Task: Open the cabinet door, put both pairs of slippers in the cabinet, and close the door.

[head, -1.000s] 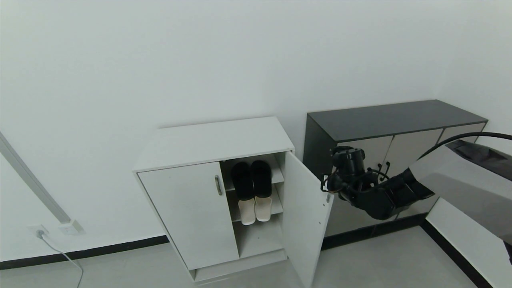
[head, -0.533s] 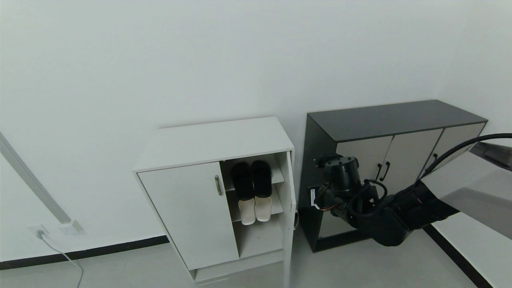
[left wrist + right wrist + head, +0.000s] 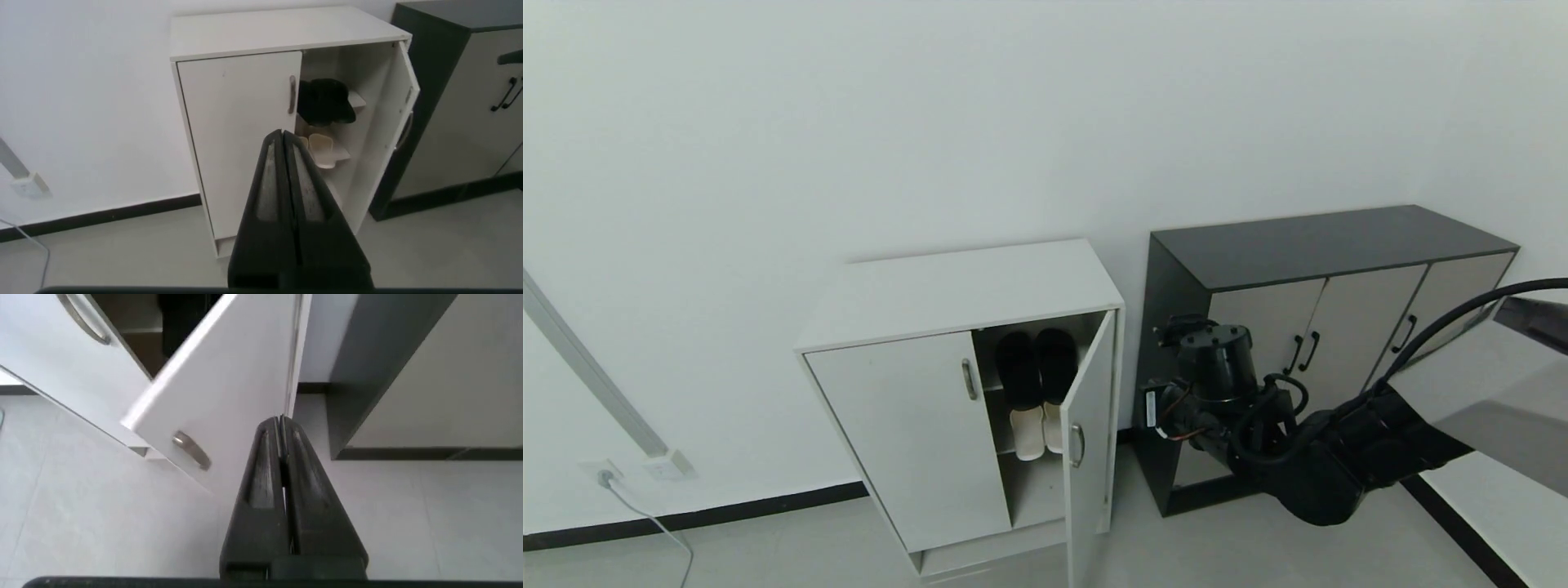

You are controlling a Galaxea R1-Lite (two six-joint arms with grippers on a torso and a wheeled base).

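Far left in the head view, a pale conduit slants down the white wall to a socket; a cable trails from it towards the floor, which is pale grey tile; a black skirting strip runs along the wall's foot.

The white cabinet stands against the wall; its left door is shut; its right door hangs partly open, swung about halfway and covering part of the opening. Inside, the black slippers lie on the upper shelf; the pale slippers lie on the shelf below, one half hidden by the door's edge.

The left gripper is well back from the cabinet and faces it; its jaws are pressed together and hold nothing.

The right gripper is at the outer face of the right door, near the hinged edge; its jaws are closed flat and grip nothing; I cannot tell whether the tip touches the panel.

A dark cabinet with grey doors stands just beside the white one, on the right; the right arm crosses in front of its left end.
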